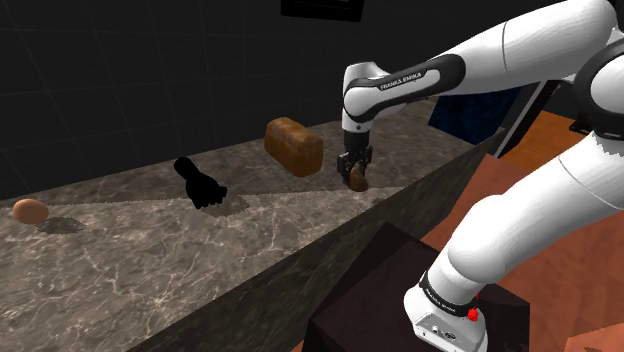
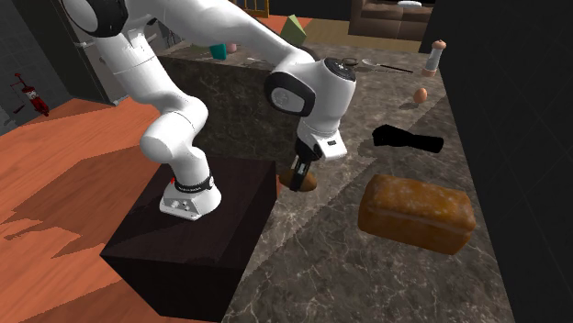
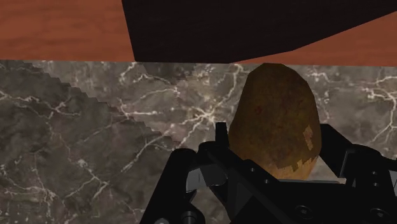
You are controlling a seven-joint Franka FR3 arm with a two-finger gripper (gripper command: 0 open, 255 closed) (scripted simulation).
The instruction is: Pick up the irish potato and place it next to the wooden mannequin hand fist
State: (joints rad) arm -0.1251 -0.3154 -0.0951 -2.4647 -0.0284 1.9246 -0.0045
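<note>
Clasping a brown, egg-shaped potato [image 3: 275, 121] between my two black fingers, my gripper [image 3: 280, 156] is closed only as far as the potato's width allows. In the wrist view each finger presses a flank of the potato, and its rounded end sticks out well beyond the fingertips.

In the shoulder view my gripper [image 1: 355, 170] points straight down over the dark marble counter with white veins [image 1: 150, 260]. It is close to the counter's near edge, with the potato [image 1: 357, 178] low between the fingers. I cannot tell whether the potato rests on the stone or hangs just above it.

From my gripper in that view, the black mannequin hand fist [image 1: 200, 185] lies at nine o'clock, well apart from the potato. A brown loaf of bread [image 1: 294, 146] lies at about ten o'clock, near my gripper but not touching it. A small brown egg [image 1: 30, 210] lies far past the fist, again toward nine o'clock.

In the second exterior view my gripper [image 2: 301, 176] hangs at the counter's edge beside my dark box stand [image 2: 193, 239]. The loaf [image 2: 416, 213] is at four o'clock from it, and the fist [image 2: 404, 139] is between two and three o'clock.
</note>
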